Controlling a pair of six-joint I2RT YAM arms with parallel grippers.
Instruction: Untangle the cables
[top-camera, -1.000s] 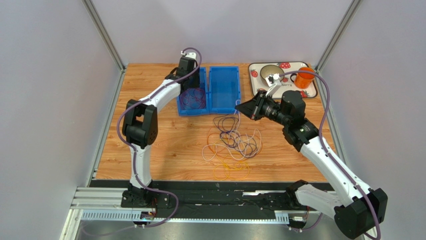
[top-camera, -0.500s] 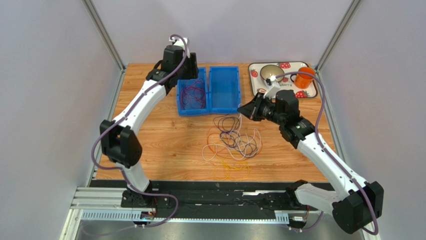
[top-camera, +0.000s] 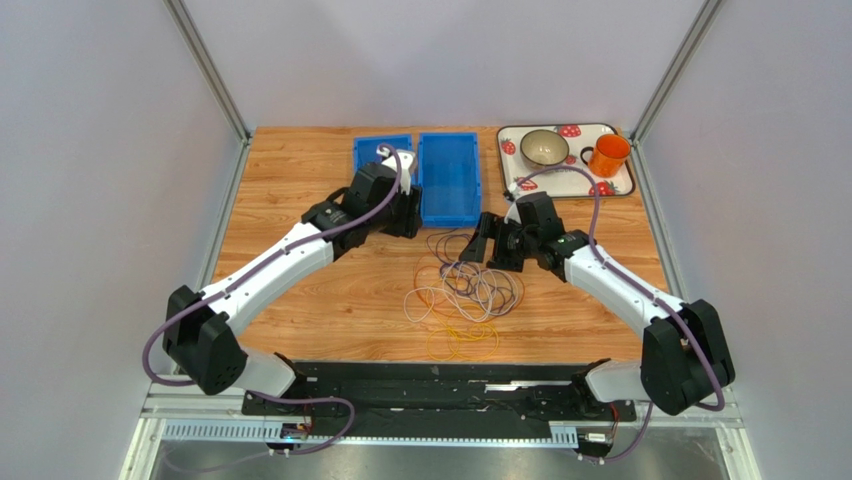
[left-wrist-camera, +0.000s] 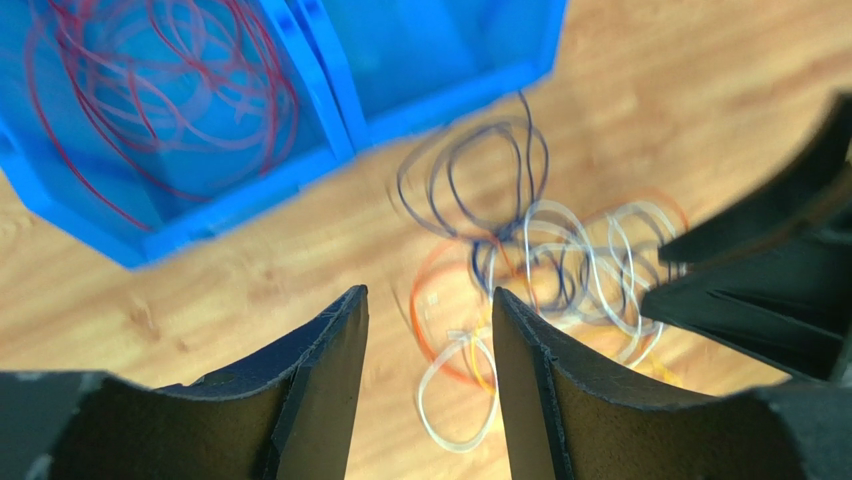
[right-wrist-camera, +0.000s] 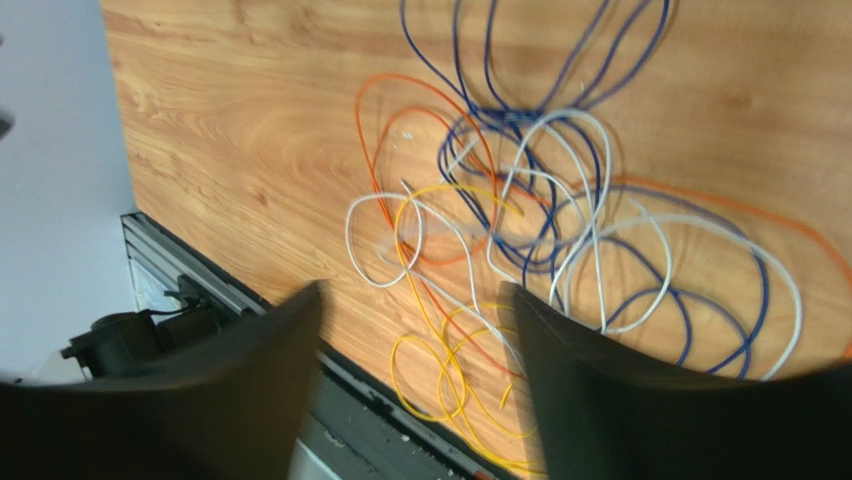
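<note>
The cables (top-camera: 470, 285) lie in a loose tangle mid-table: dark blue (right-wrist-camera: 520, 130), white (right-wrist-camera: 600, 250), orange (right-wrist-camera: 375, 140) and yellow (right-wrist-camera: 450, 370) loops crossing each other. A dark red cable (left-wrist-camera: 150, 100) lies coiled inside the left blue bin (left-wrist-camera: 230, 205). My left gripper (top-camera: 412, 222) hovers at the bins' front edge, left of the tangle; its jaws (left-wrist-camera: 428, 300) are open and empty. My right gripper (top-camera: 482, 250) hangs over the tangle's upper right, open (right-wrist-camera: 410, 290) with nothing between its fingers. The two grippers face each other across the pile.
Two blue bins (top-camera: 448, 180) stand side by side at the back centre; my left arm covers most of the left one in the top view. A strawberry-print tray (top-camera: 515, 165) at the back right carries a bowl (top-camera: 545, 147) and an orange cup (top-camera: 608, 155). A black rail (right-wrist-camera: 190, 300) borders the near edge.
My left arm has swung from above the left bin up and toward the tangle. My right gripper, shut before, has dropped lower over the cables and opened.
</note>
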